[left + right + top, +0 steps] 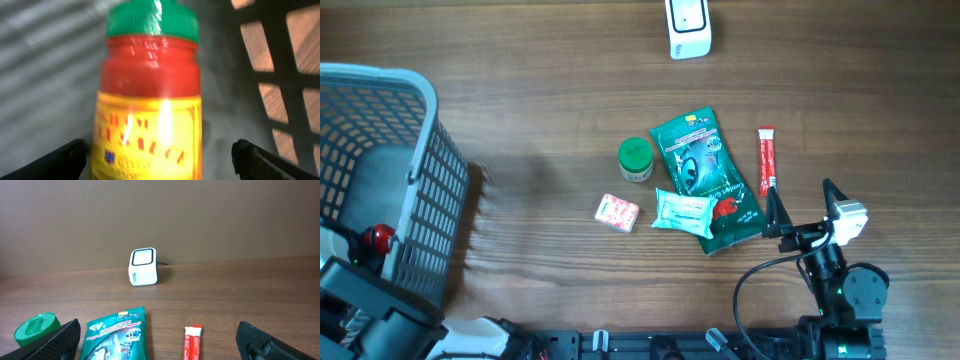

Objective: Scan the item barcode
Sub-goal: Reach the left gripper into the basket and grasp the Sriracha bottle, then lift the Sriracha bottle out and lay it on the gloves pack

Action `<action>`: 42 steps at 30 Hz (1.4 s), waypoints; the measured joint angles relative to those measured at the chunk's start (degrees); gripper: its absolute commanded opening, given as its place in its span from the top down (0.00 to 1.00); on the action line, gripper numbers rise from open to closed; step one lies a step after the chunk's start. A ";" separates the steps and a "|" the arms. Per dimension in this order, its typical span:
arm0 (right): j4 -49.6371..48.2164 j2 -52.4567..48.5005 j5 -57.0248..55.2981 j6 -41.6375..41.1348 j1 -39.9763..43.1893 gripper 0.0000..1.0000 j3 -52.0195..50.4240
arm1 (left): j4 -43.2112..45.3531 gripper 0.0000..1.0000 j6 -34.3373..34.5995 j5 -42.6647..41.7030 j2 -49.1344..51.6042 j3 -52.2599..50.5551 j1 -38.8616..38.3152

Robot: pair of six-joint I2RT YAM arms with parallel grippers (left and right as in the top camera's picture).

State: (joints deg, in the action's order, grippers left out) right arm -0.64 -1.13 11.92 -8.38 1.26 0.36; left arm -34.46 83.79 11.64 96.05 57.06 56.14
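A sauce bottle (pixel 150 100) with a green cap, red neck and yellow label fills the left wrist view, lying inside the grey basket (pixel 280 75). My left gripper (pixel 159 155) is open around its lower body. The left finger sits close to the label and a clear gap shows on the right side. From overhead only a red bit of the bottle (pixel 377 238) shows inside the basket rim (pixel 420 180). The white barcode scanner (pixel 688 27) stands at the far edge of the table, facing my right gripper (pixel 803 205), which is open and holds nothing.
In the middle of the table lie a green pouch (pixel 705 180), a teal packet (pixel 682 210), a green-lidded jar (pixel 636 158), a small pink packet (pixel 617 212) and a red stick sachet (pixel 766 160). The right wrist view shows the scanner (pixel 143 267) beyond the pouch (pixel 117 335).
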 measured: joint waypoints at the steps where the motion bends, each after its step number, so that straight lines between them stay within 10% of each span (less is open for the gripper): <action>1: 0.00 0.00 0.00 0.00 0.00 0.00 0.00 | 0.17 0.22 -0.39 -0.11 0.00 0.00 -0.61; 15: 0.00 0.00 0.00 0.00 0.02 0.00 0.00 | -4.33 0.45 -2.82 -0.37 2.21 1.79 -6.54; 26: 0.00 0.00 0.02 0.00 0.00 0.00 0.00 | -6.19 0.44 -13.55 -7.82 -0.61 2.99 -6.12; 42: 0.00 0.00 0.00 0.00 0.00 0.00 0.00 | -8.11 0.46 -18.62 -31.41 -37.11 21.03 -14.29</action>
State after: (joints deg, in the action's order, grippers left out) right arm -0.64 -1.13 11.92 -8.38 1.26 0.36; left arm -42.57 65.17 -19.77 58.94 78.08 41.85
